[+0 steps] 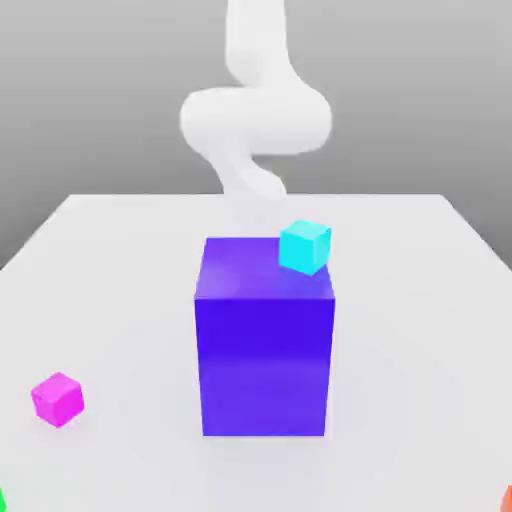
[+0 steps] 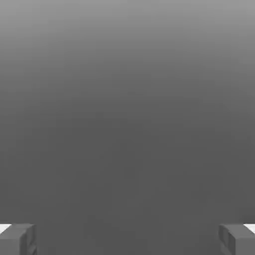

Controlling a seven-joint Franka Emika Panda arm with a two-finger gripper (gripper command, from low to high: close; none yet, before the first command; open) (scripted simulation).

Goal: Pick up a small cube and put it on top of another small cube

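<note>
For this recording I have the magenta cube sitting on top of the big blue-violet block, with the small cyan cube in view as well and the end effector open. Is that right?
Not quite: the exterior view shows the magenta cube on the table, beside the blue-violet block. The cyan cube is in view and the end effector is open, as you said.

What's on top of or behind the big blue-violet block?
The cyan cube appears on top, toward the exterior view's right. The block hides the table behind it.
</note>
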